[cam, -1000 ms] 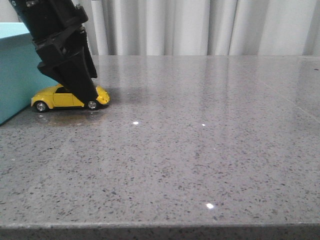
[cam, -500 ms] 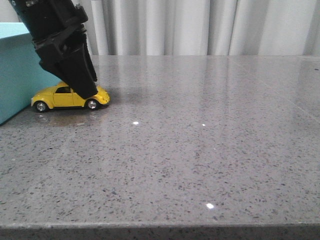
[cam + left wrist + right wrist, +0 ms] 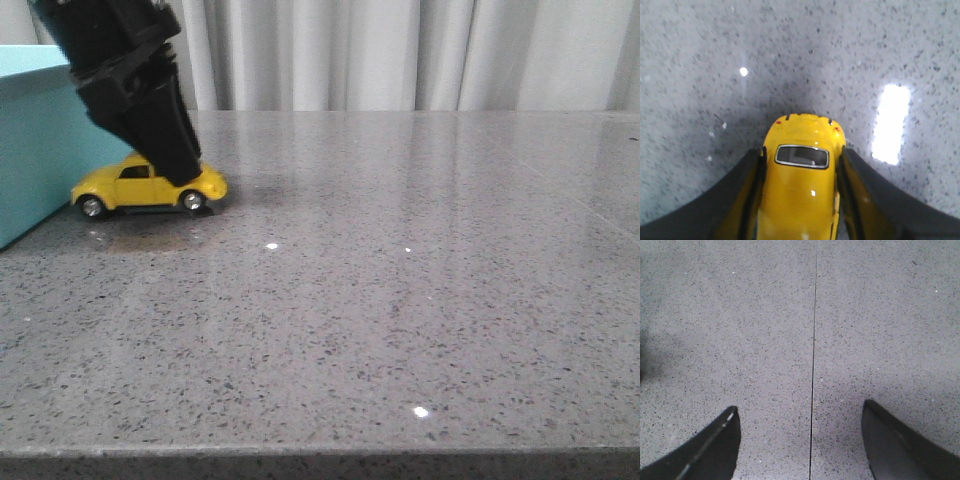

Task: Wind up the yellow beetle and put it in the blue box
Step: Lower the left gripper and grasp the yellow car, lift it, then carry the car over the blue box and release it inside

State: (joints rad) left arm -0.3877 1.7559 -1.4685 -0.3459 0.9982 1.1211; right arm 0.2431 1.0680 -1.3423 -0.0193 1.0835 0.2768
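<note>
The yellow beetle [image 3: 130,186] is held just above the grey table close beside the blue box [image 3: 30,140], which stands at the far left. My left gripper [image 3: 182,172] comes down on the car from above, shut on it. In the left wrist view the beetle [image 3: 799,200] fills the gap between the two black fingers [image 3: 747,190], which press its sides, and the left gripper [image 3: 802,152] sits over its roof. My right gripper [image 3: 800,407] is open and empty over bare table; it does not show in the front view.
The speckled grey table [image 3: 400,300] stretches to the right and front, with its front edge [image 3: 320,452] near the camera. A thin seam [image 3: 813,340] runs through the table under the right gripper. White curtains [image 3: 400,50] hang behind.
The left gripper and the yellow beetle have shifted a little to the right, away from the blue box, and sit slightly higher in the frame. The grip has just shut on the car.
</note>
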